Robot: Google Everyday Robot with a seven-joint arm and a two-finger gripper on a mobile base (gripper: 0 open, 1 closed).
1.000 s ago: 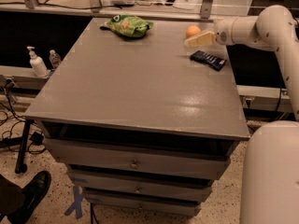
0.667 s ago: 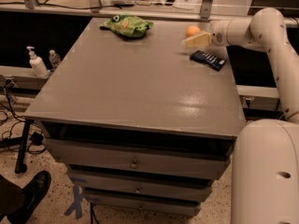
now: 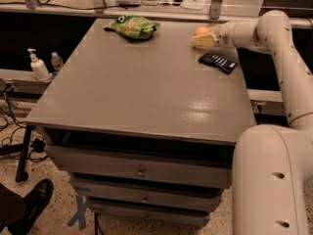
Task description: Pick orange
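The orange (image 3: 201, 31) is a small round orange fruit at the far right of the grey cabinet top (image 3: 142, 77). My gripper (image 3: 203, 39) reaches in from the right on the white arm (image 3: 274, 43) and sits right against the orange, its pale fingers (image 3: 204, 41) just in front of and below the fruit. The fruit's lower part is hidden behind the fingers.
A flat dark blue packet (image 3: 218, 62) lies just in front of the gripper near the right edge. A green snack bag (image 3: 132, 26) lies at the far middle. A soap dispenser (image 3: 38, 66) and a small bottle (image 3: 57, 61) stand on a ledge to the left. A shoe (image 3: 29, 204) is at lower left.
The gripper has moved left and farther back, closing in on the orange. The orange, packet and bag have stayed in place.
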